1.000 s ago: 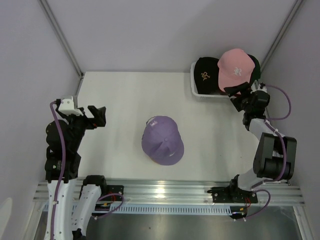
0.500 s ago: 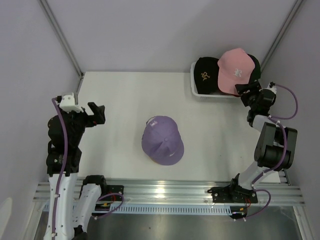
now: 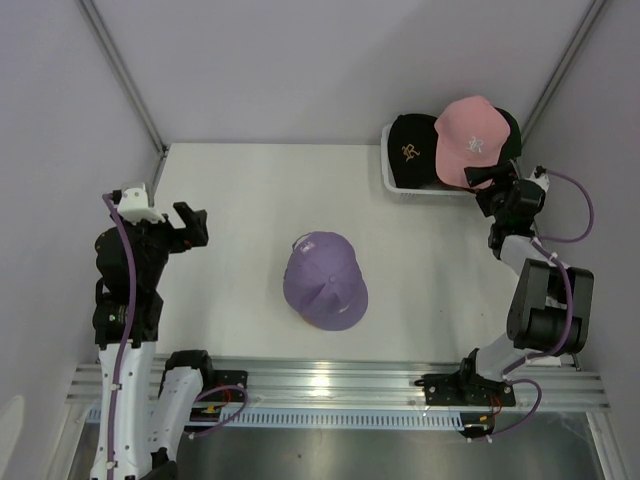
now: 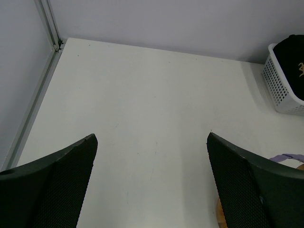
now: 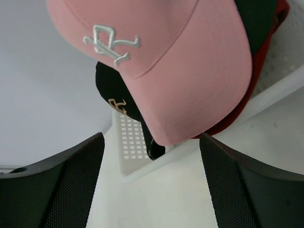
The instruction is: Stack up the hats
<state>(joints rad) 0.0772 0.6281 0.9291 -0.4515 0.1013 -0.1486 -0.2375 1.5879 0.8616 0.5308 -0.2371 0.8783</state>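
A purple cap (image 3: 324, 280) sits on a round wooden stand in the middle of the table; its back strap shows in the left wrist view (image 4: 286, 157). A pink cap (image 3: 471, 138) lies on top in the white mesh basket (image 3: 398, 190), beside a black cap (image 3: 411, 148). In the right wrist view the pink cap (image 5: 166, 57) covers a red cap (image 5: 259, 90), a dark green cap (image 5: 256, 19) and part of the black cap (image 5: 116, 92). My right gripper (image 3: 490, 182) is open just in front of the pink cap's brim. My left gripper (image 3: 192, 226) is open and empty at the left.
The basket's rim (image 5: 156, 164) lies right ahead of the right fingers. The wooden stand's edge (image 4: 219, 209) shows by the left gripper's right finger. Walls close in the table at the back and both sides; a metal post (image 4: 47, 21) stands at the back left corner.
My right gripper has moved a little to the right and now sits just below the pink cap's brim. My left gripper has barely moved.
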